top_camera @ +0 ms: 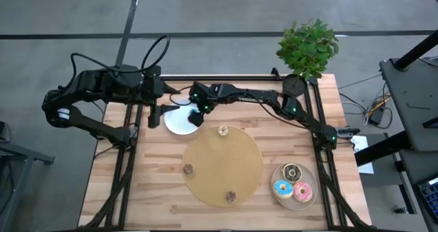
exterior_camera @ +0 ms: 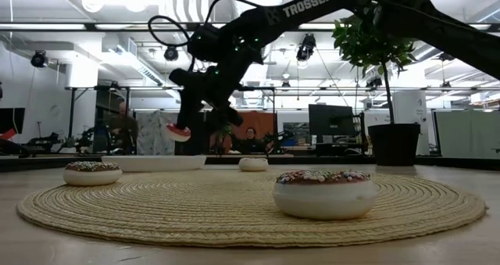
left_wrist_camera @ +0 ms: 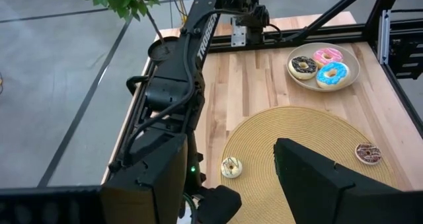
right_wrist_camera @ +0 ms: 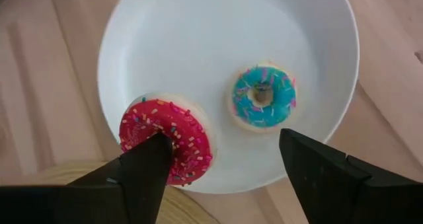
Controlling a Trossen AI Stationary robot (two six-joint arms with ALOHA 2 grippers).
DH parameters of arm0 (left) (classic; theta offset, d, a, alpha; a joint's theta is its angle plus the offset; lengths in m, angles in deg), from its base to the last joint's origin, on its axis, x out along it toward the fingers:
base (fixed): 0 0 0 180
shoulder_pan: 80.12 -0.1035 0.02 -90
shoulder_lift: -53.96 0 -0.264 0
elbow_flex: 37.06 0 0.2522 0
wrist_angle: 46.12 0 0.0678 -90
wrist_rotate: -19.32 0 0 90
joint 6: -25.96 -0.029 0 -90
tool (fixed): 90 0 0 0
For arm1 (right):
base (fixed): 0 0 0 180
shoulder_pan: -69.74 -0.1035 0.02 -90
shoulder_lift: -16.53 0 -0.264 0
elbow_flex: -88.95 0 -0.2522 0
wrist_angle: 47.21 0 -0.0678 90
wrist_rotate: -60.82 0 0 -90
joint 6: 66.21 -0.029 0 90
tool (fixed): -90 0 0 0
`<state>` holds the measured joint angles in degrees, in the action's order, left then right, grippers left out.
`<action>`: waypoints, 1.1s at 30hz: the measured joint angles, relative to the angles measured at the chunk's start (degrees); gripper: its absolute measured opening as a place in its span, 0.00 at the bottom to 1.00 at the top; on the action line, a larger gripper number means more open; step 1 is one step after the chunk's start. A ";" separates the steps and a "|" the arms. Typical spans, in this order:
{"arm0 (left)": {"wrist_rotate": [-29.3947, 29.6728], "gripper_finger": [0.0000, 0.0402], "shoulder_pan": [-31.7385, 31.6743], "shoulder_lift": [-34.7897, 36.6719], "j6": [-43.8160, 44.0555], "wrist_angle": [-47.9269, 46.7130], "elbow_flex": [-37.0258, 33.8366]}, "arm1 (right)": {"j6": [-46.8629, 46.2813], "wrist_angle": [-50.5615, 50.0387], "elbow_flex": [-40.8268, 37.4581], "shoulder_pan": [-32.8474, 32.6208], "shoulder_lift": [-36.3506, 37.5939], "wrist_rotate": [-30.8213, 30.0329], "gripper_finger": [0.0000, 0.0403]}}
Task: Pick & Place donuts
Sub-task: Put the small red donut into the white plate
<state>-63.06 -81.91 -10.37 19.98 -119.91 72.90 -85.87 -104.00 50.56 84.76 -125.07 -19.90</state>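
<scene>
My right gripper (right_wrist_camera: 223, 141) hangs open over the white plate (right_wrist_camera: 198, 26), reaching across the table's far side (top_camera: 197, 116). A small red sprinkled donut (right_wrist_camera: 168, 139) sits against one of its fingers, above the plate (exterior_camera: 178, 131). A small blue donut (right_wrist_camera: 264, 96) lies flat on the plate. Three small donuts lie on the round woven board: (top_camera: 223, 130), (top_camera: 188, 168), (top_camera: 231, 197). The larger chocolate (top_camera: 292, 172), blue (top_camera: 282, 188) and pink (top_camera: 302, 190) donuts lie on a beige plate. My left gripper (top_camera: 156, 112) waits open beside the white plate's left edge. My right gripper points down from above, and one finger (right_wrist_camera: 149, 168) touches the red donut at its rim (right_wrist_camera: 173, 159); the other finger (right_wrist_camera: 317, 164) stands well clear of it. The donut is tilted and off the plate. Whether it hangs on that finger or is dropping, I cannot tell.
The round woven board (top_camera: 222, 165) fills the table's middle. The beige plate (top_camera: 311, 179) sits at the near right. A potted plant (top_camera: 306, 47) stands at the far right corner. Bare wood lies near left (top_camera: 130, 191). People sit in the room behind (exterior_camera: 250, 140).
</scene>
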 joint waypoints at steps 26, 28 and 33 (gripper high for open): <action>0.00 0.50 0.00 0.00 1.52 -9.22 0.00 | -2.44 -1.36 2.13 0.35 -0.13 6.19 0.61; -0.02 0.50 0.00 0.02 2.79 -11.43 0.00 | -2.40 -1.31 2.91 0.38 -0.13 6.21 0.61; -0.02 0.50 0.00 0.00 3.56 -17.15 0.00 | -2.40 -1.33 3.80 0.41 -0.13 6.25 0.60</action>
<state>-63.08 -81.90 -10.37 23.54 -137.06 72.90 -88.28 -105.33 54.36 85.17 -125.20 -13.65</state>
